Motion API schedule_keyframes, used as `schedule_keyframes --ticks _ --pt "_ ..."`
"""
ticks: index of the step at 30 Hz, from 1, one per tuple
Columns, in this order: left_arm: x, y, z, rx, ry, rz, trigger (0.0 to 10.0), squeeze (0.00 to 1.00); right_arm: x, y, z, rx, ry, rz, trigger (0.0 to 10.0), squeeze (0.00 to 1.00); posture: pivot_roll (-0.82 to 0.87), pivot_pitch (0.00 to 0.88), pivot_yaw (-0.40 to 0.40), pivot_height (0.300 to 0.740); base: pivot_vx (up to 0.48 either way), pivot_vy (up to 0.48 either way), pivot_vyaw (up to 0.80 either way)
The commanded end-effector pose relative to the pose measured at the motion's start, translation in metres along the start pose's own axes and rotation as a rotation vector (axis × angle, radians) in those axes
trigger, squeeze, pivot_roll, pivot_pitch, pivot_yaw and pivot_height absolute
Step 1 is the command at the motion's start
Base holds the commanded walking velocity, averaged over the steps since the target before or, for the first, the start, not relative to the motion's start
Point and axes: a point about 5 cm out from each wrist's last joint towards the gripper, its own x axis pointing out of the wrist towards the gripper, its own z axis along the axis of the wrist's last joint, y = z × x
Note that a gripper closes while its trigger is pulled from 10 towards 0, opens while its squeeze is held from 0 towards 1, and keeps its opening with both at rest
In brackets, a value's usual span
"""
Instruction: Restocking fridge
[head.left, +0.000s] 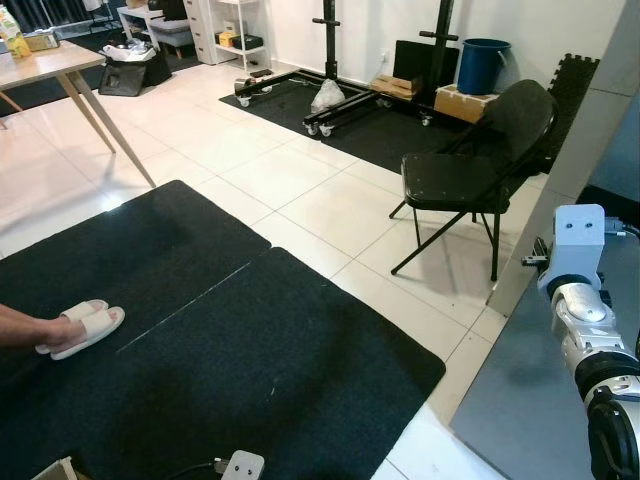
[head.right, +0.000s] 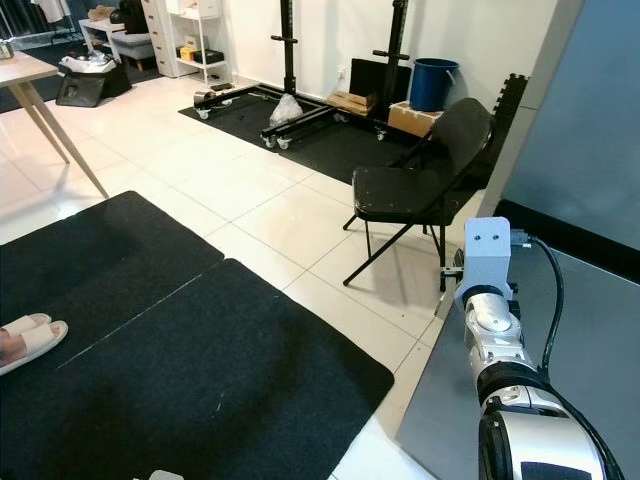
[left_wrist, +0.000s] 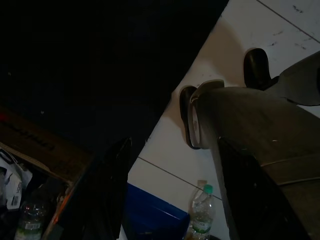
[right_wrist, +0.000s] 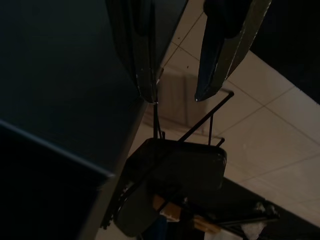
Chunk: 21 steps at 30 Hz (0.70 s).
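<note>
The grey fridge (head.right: 600, 330) stands at my right, its tall side panel (head.right: 590, 120) rising beside it. My right arm (head.right: 495, 320) is raised in front of the fridge. In the right wrist view my right gripper (right_wrist: 176, 95) is open with nothing between its fingers, and one finger (right_wrist: 142, 60) lies close along the fridge's edge. The left wrist view is dark. There my left gripper (left_wrist: 170, 200) hangs open above the floor. Below it stand a water bottle (left_wrist: 200, 215) with a green cap and a second bottle (left_wrist: 27, 220) beside a cardboard box (left_wrist: 45, 150).
A black folding chair (head.left: 480, 170) stands close to the fridge. Black mats (head.left: 200, 330) cover the floor ahead, with a person's foot in a white slipper (head.left: 80, 328) at the left. Farther off are a wooden table (head.left: 50, 65), wheeled racks (head.left: 330, 100) and a blue bucket (head.left: 483, 65).
</note>
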Motion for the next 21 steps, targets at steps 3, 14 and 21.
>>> schedule_keyframes --ticks 3,14,21 --pt "-0.003 0.0 -0.017 -0.012 0.064 -0.013 10.0 0.0 -0.007 0.005 -0.022 -0.011 0.092 0.047 10.0 0.0 0.02 0.0 -0.026 0.74 0.0 0.0 0.0" --pt "0.002 -0.005 -0.001 -0.001 0.028 -0.02 10.0 0.0 -0.116 0.041 -0.169 -0.088 0.656 0.358 10.0 0.0 0.0 0.0 -0.025 0.74 0.0 0.0 0.0" --pt "0.002 -0.005 0.001 -0.002 0.026 -0.018 10.0 0.0 -0.165 0.026 -0.208 -0.15 0.852 0.363 10.0 0.0 0.0 0.0 -0.023 0.74 0.0 0.0 0.52"
